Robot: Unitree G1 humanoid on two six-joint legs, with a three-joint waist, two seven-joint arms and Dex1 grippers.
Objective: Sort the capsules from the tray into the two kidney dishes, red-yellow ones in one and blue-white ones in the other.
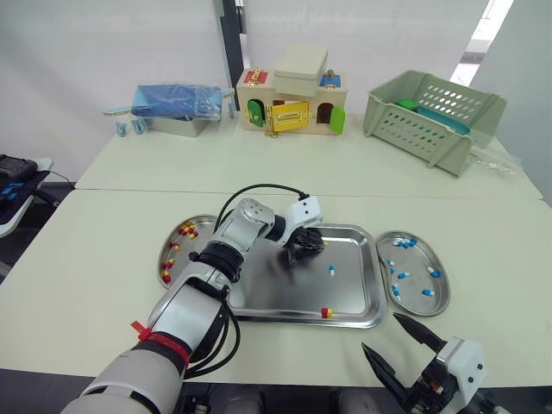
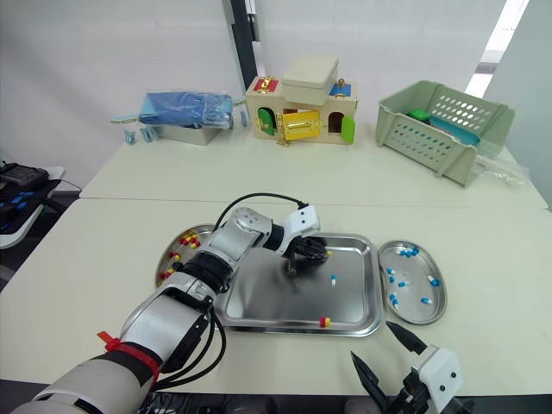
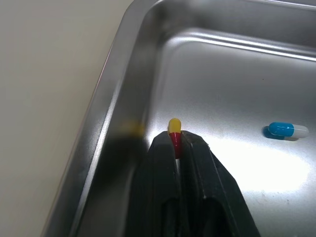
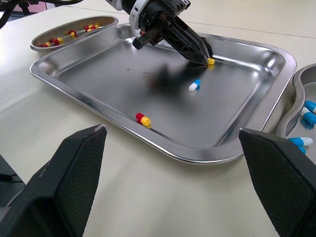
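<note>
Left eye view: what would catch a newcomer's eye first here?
The left pincer is shut on a red-yellow capsule in the steel tray. Beside the tray, the left kidney dish holds red-yellow capsules and the right kidney dish blue-white ones. The right pincer hangs open near the table's front edge.

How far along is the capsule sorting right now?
Mostly done: the left dish holds red-yellow capsules, the right dish blue-white ones. In hand: the left gripper is shut on a red-yellow capsule in the tray. Left: one blue-white capsule and a second red-yellow one by the near rim.
</note>
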